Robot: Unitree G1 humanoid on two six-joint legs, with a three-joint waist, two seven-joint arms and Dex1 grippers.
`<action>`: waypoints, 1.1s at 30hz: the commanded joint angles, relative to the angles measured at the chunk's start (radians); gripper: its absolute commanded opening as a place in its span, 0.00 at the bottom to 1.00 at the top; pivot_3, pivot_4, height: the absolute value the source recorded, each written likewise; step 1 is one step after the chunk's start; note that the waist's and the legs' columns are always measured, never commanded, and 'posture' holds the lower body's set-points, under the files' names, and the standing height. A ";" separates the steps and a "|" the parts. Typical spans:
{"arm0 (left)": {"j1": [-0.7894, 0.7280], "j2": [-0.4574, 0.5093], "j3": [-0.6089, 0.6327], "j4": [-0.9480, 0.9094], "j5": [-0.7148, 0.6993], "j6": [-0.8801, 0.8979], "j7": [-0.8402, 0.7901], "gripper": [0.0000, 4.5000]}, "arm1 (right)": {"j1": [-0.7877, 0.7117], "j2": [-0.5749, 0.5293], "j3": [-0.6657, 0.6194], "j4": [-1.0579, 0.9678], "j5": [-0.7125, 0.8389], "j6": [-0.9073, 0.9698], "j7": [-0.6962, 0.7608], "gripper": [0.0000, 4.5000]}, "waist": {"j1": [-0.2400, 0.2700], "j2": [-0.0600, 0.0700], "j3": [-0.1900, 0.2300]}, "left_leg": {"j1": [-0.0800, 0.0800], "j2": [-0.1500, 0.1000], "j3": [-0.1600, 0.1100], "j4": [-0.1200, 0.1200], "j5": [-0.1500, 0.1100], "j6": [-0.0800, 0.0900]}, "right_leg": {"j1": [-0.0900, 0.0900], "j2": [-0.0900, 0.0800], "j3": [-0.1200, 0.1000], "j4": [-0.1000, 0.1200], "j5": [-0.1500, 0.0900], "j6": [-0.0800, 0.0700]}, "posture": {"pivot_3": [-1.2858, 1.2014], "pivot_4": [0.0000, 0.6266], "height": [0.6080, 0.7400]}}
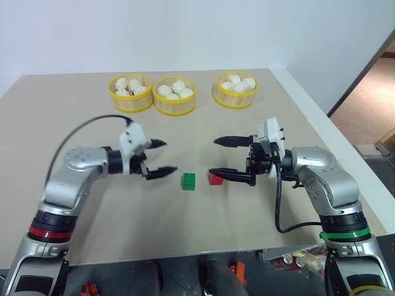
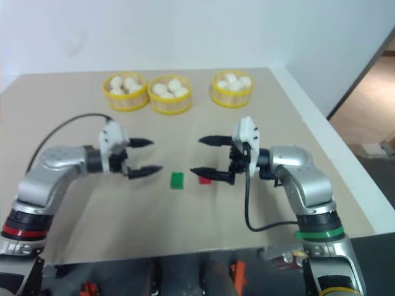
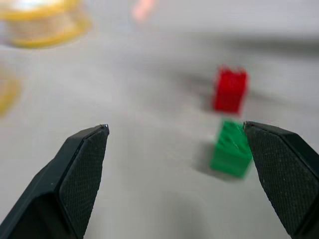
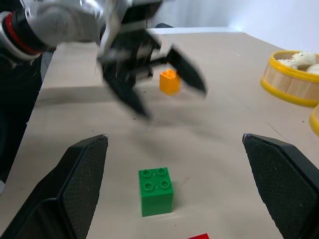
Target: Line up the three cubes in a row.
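Left eye view: 2 pincers, left pincer and right pincer, both released, empty | small studded green plastic cube just beside red studded cube mid-desk; orange-yellow studded cube apart | risk: a low pincer nudging the pair askew.

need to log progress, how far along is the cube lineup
Done: the green cube and red cube sit side by side, slightly apart, on the table. In hand: nothing; the left gripper and right gripper both hang open above the table. Left: the orange cube lies apart from the pair, beyond the left gripper, and must join the row.
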 commanded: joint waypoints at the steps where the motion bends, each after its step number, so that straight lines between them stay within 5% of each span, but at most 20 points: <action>1: 0.009 -0.012 0.155 -0.051 -0.039 0.041 0.158 1.00 | -0.017 -0.011 -0.008 -0.003 0.010 -0.015 0.019 1.00 | 0.000 0.000 0.000 | 0.000 0.000 0.000 0.000 0.000 0.000 | 0.000 0.000 0.000 0.000 0.000 0.000 | 0.52 0.24 1.00; 6: 0.110 -0.138 0.258 -0.123 0.011 -0.026 0.425 1.00 | -0.021 -0.010 -0.003 0.011 0.008 -0.021 0.040 1.00 | 0.002 0.000 0.000 | 0.000 0.000 0.000 0.000 0.000 0.000 | 0.001 0.000 0.000 0.000 0.000 0.000 | 0.52 0.24 1.00; 12: 0.228 -0.170 0.275 -0.065 0.103 -0.184 0.527 1.00 | -0.034 -0.006 0.009 0.036 -0.003 -0.032 0.059 1.00 | 0.002 -0.001 0.000 | 0.000 0.000 0.000 0.000 0.000 0.000 | 0.001 -0.001 0.000 0.000 0.001 0.000 | 0.52 0.24 1.00; 23: 0.150 0.130 0.240 0.460 0.043 -0.410 -0.004 1.00 | -0.053 -0.010 0.023 0.058 -0.021 -0.037 0.058 1.00 | 0.003 -0.001 0.000 | 0.000 0.000 0.000 0.000 0.000 0.000 | -0.001 0.000 0.000 -0.001 0.000 -0.008 | 0.52 0.24 1.00; 33: -0.056 0.171 0.107 0.800 0.131 -0.533 -0.179 1.00 | -0.040 -0.034 0.007 0.028 -0.017 -0.015 0.045 1.00 | 0.001 -0.001 0.000 | -0.002 0.000 0.002 0.000 0.000 0.000 | -0.003 -0.001 0.000 -0.001 0.002 -0.002 | 0.52 0.24 1.00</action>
